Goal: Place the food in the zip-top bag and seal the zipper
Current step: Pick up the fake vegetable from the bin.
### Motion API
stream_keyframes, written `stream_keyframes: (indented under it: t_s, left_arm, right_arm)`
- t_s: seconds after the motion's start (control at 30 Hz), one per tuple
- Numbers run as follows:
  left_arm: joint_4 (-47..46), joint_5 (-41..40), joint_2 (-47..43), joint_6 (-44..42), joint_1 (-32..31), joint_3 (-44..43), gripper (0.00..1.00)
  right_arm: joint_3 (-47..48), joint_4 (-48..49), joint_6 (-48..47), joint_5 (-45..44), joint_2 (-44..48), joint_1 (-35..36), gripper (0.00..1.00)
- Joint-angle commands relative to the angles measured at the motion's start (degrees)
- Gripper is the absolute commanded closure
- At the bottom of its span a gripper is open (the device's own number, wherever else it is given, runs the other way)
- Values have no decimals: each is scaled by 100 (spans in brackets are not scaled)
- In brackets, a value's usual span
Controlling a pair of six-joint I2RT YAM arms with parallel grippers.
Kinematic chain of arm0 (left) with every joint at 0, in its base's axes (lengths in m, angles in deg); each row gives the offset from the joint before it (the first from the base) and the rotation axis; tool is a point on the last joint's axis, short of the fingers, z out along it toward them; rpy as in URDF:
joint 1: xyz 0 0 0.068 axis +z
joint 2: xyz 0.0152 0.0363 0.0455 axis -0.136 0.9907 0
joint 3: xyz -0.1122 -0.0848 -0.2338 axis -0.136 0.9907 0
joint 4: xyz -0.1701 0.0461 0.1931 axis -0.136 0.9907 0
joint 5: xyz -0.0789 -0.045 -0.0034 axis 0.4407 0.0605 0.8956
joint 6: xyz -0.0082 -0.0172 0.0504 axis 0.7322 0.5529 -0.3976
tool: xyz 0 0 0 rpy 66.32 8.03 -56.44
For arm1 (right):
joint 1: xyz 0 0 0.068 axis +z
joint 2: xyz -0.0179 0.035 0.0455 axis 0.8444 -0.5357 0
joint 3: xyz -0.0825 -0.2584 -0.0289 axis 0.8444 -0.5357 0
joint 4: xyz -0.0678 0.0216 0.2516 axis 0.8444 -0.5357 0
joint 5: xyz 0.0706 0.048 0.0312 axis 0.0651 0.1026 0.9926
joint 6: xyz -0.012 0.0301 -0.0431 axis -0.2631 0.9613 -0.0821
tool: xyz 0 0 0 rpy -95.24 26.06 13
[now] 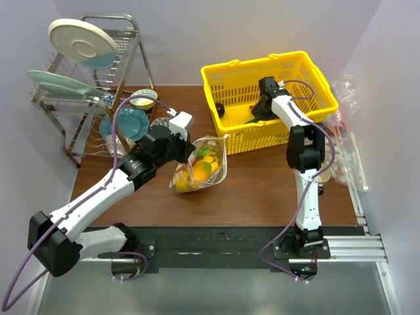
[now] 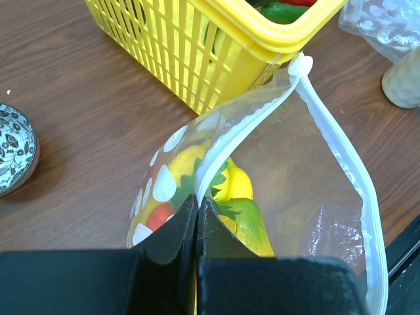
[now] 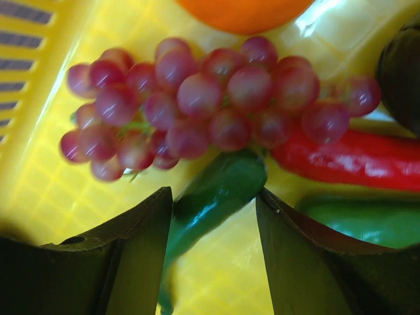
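The left fingers [image 2: 197,205] are pressed together, pinching the rim of the zip-top bag [image 1: 211,172] at its zipper [image 2: 226,156]. The bag sits on the wooden surface [image 1: 262,190] just in front of the yellow basket [image 1: 252,138], its mouth gaping, with the yellow banana bunch [image 2: 239,184] and the orange-green fruit [image 1: 201,170] inside. Inside the basket, the right fingers [image 3: 213,197] are spread on either side of the long dark green vegetable [image 3: 220,187], which lies just below the red grapes [image 3: 197,105].

table [image 2: 79,98]: we see brown wood grain, matt
basket [image 2: 184,52]: we read glossy yellow plastic
zip-top bag [image 2: 308,184]: clear, shiny film
dish rack [image 1: 82,128]: bright metal wire
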Motion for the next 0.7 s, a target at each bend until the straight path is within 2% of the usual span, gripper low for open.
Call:
stream_keyframes:
  t_s: [0.0,0.07,0.17,0.23,0.27,0.67]
  left_arm:
    - [-333,-1,-160,-93,61,25,100]
    - [-333,8,-151,-93,61,25,100]
    - [-333,-1,-151,-93,78,25,100]
    - [-333,0,-151,-93,87,25,100]
    - [-324,8,-151,-93,96,17,100]
    - [-342,131,-90,-67,149,8,100]
  right_arm:
    - [218,214,297,-189,-200,-107,43]
    - [296,284,279,-233,-332,-116,43]
    - [394,293,200,-208,-429,-134,56]
    - [350,301,156,-163,-377,-125,73]
    - [289,336,139,-137,-211,-125,74]
    - [-880,1680,-204,241,1977,-125,77]
